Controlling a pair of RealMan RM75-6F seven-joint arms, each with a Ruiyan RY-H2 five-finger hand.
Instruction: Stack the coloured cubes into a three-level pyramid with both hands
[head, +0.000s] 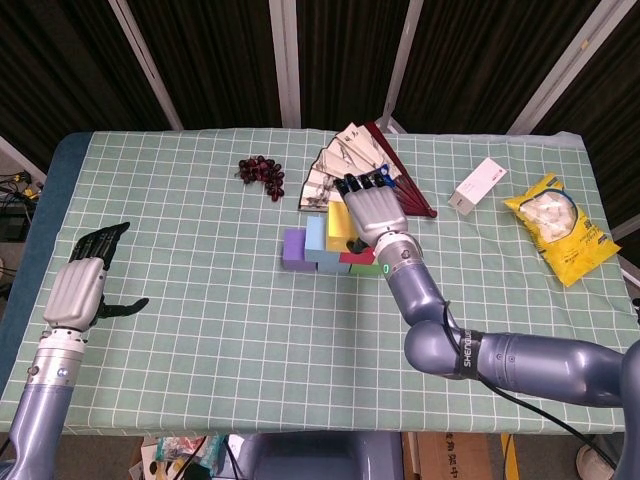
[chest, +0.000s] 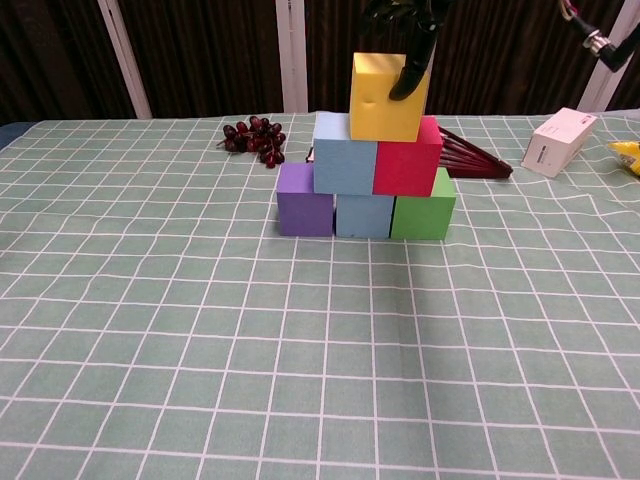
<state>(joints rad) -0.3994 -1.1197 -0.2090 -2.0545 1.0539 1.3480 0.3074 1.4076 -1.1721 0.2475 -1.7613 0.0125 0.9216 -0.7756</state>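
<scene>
A pyramid of cubes stands mid-table. Its bottom row is a purple cube (chest: 305, 200), a blue cube (chest: 363, 215) and a green cube (chest: 423, 210). On them sit a light blue cube (chest: 345, 155) and a red cube (chest: 410, 165). The yellow cube (chest: 380, 100) (head: 338, 222) rests on top. My right hand (head: 372, 212) (chest: 405, 20) holds the yellow cube from above, thumb down its front face, the other fingers reaching past its far side. My left hand (head: 85, 280) hovers open at the table's left edge, holding nothing.
Dark grapes (head: 260, 172) lie behind the stack to the left. A folding fan (head: 335, 165) is spread just behind the cubes. A white box (head: 477, 185) and a yellow snack bag (head: 560, 225) lie at the back right.
</scene>
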